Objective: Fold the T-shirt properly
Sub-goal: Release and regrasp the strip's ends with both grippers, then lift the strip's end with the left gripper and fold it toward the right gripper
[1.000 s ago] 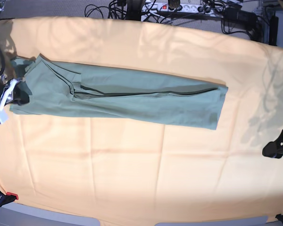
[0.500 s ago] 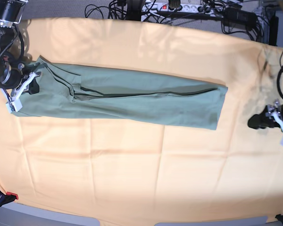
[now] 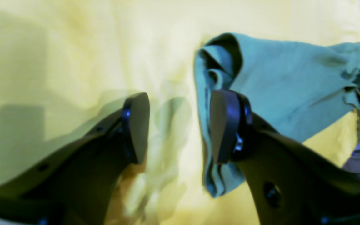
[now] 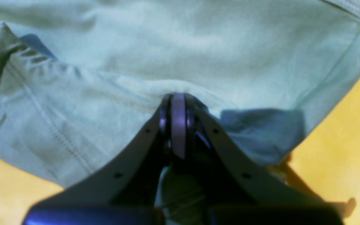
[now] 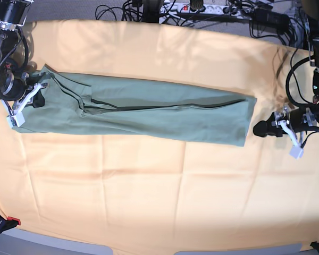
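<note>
A: Base view: T-shirt (image 5: 138,109) folded into long narrow strip, long axis running across the tabletop (image 5: 149,202), collar end toward right claw (image 5: 27,101), hem end toward left claw (image 5: 261,129).

B: Claw states?

A: Right claw: pads pressed together, clamped on a pinch of fabric at collar end, per right wrist view. Left claw: pads wide apart, gripping nothing.

B: Left claw relative to hem?

A: Just beside hem edge, low over yellow-orange cloth (image 5: 149,175). Left wrist view: one pad (image 3: 225,125) already over the stacked hem layers, other pad over bare cloth. Hem edge lying between the pads, roughly.

B: So nearer arm per end, one each.

A: Yes. Next move probably: close on hem, then carry one end over along the long axis toward the other.

B: Room?

A: Plenty of open cloth on the near side of the strip. Cables (image 5: 202,10) only off the far edge, well apart. Strip well inside all edges.

B: Risk?

A: Thin layers at hem; may catch top layer only.
</note>
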